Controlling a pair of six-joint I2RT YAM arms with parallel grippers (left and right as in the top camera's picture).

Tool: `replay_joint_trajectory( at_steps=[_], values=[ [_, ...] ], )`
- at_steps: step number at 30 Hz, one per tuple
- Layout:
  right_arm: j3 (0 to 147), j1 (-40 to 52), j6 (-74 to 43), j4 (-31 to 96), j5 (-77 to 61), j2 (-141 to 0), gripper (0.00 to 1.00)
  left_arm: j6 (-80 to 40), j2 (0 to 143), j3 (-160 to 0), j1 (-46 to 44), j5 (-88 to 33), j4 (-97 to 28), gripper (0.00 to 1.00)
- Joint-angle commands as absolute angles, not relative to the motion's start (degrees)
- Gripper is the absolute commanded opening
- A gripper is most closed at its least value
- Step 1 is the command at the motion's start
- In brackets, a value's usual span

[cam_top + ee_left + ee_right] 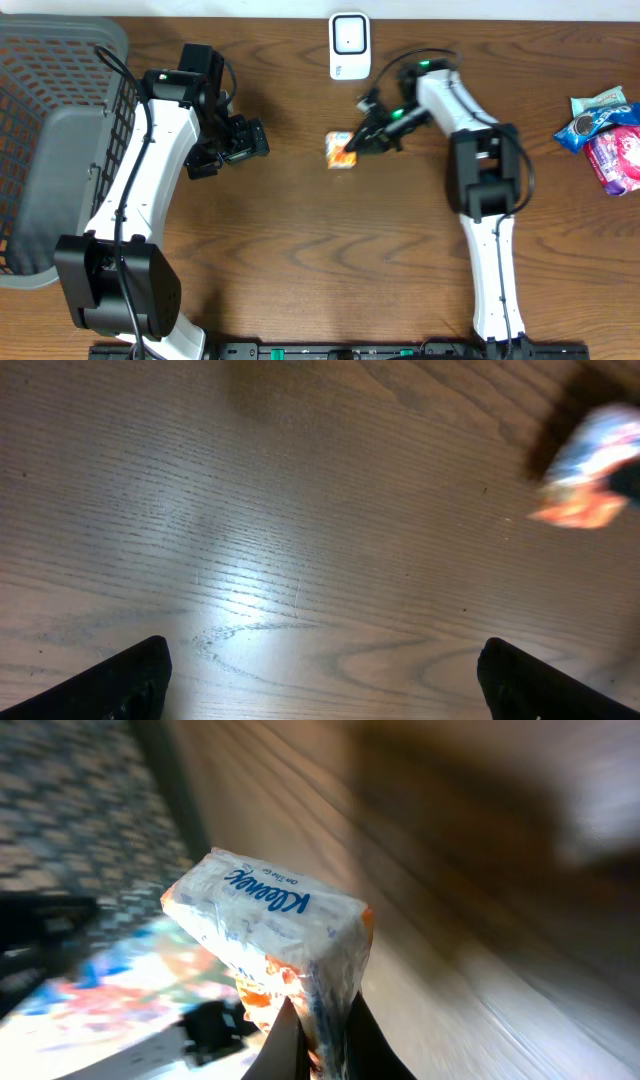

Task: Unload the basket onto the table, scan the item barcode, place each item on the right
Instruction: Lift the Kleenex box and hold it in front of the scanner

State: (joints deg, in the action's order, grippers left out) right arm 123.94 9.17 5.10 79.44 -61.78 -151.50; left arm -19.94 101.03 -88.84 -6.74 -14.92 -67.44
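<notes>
The item is a small Kleenex tissue pack [341, 148], white with orange and blue print. My right gripper [363, 139] is shut on one end of it; in the right wrist view the pack [270, 925] sticks up from between the two dark fingers [285, 1045]. The white barcode scanner [349, 45] stands at the table's far edge, above the pack. My left gripper [232, 148] hangs open to the left of the pack with nothing between its fingers [120, 685]; the pack [590, 465] shows blurred at the upper right of the left wrist view.
A grey mesh basket [50, 140] fills the left side. Several snack packets [605, 130], blue and pink, lie at the right edge. The wooden table [300, 260] runs across the middle and front.
</notes>
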Motion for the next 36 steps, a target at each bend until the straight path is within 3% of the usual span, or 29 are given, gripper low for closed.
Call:
replay_joint_trajectory(
  at_steps=[1,10,18,27,36],
  values=[
    [123.7,5.8,9.6,78.5,-74.0,-151.8,0.01,-20.7,100.4,-89.1,-6.3,-15.0,-67.7,0.98],
    [123.7,0.5,11.4,69.4,-89.5,-151.8,0.01,-20.7,100.4,-89.1,-6.3,-15.0,-67.7,0.98],
    [123.9,0.2,3.7,57.5,-89.5,-151.7,0.01,-20.7,100.4,-89.1,-6.3,-15.0,-67.7,0.98],
    [123.9,0.4,-5.3,34.2,-89.5,-151.7,0.01,-20.7,100.4,-89.1,-6.3,-15.0,-67.7,0.98],
    [123.9,3.0,-24.1,12.1,-89.5,-151.2,0.01,-20.7,100.4,-89.1,-6.3,-15.0,-67.7,0.98]
  ],
)
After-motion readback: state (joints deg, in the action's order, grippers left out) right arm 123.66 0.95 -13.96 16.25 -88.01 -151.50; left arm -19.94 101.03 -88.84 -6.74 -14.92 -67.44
